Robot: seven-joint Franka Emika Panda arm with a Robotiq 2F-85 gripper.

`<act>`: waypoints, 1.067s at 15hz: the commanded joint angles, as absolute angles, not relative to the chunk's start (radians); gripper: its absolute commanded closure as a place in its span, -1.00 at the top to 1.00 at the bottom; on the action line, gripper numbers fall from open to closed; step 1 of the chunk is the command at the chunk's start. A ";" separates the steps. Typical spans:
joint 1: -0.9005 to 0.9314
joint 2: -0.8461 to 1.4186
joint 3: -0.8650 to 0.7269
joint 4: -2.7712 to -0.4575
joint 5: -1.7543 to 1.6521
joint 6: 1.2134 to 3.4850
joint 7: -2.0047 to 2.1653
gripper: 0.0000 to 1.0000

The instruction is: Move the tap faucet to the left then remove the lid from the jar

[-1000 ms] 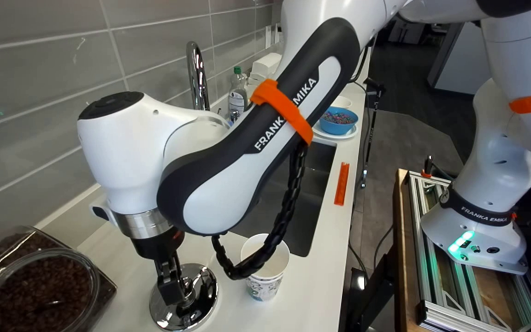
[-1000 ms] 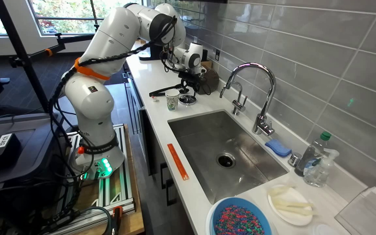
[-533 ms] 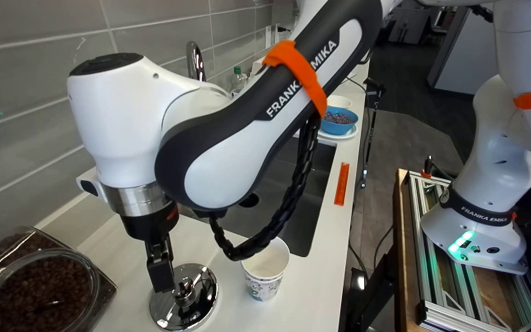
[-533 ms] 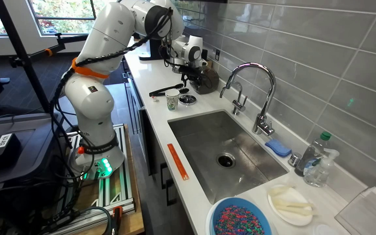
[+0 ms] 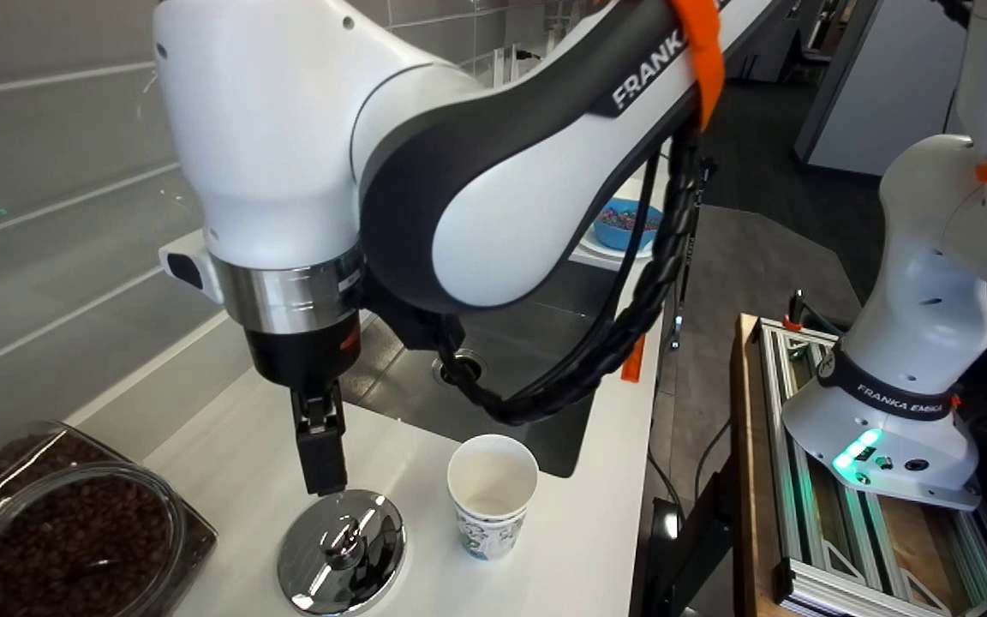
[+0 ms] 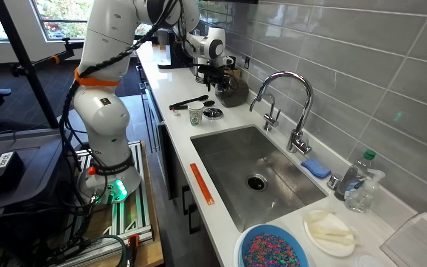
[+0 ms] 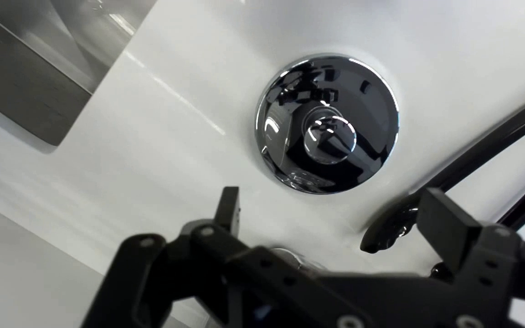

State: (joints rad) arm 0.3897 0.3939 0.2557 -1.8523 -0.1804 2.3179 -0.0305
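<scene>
Claw (image 7: 335,212): jaws spread wide, nothing between them, hanging above the tabletop (image 7: 162,182). Lid (image 7: 327,123): off the jar (image 5: 189,548), lying flat, knob (image 7: 330,141) upward, between that vessel and the paper cup (image 5: 489,533). Its finish is mirror-bright and, in my judgement, slippery; the piece appears rigid, probably metal, of modest weight. Recommended hold: the knob, gripped squarely by its sides (the smooth dome offers little purchase, and the rim sits close to the tabletop). Jar: mouth uncovered, brown beans (image 5: 74,540) showing within; presumed glass, hence heavy and breakable, so any contact should be gentle. Farther along, behind the sink (image 6: 228,163), the tap faucet (image 6: 309,99) stands upright, its arched spout (image 6: 258,98) reaching toward the jar end of the tabletop. It should turn stiffly about its base; a sideways push on the arch is preferable to a pinch on slick chrome. Lid removal appears complete; whether the spout's position meets the order cannot be confirmed.
</scene>
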 commanded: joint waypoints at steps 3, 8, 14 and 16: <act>0.400 0.183 0.251 -2.051 -0.230 2.362 0.117 1.00; 0.399 0.028 0.275 -2.162 -0.279 2.351 0.276 1.00; 0.373 -0.145 0.318 -2.309 -0.289 2.378 0.452 1.00; 0.361 -0.203 0.333 -2.357 -0.287 2.381 0.508 1.00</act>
State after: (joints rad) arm 0.3911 -0.0932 0.3020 -2.2422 -0.2772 2.3355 0.4195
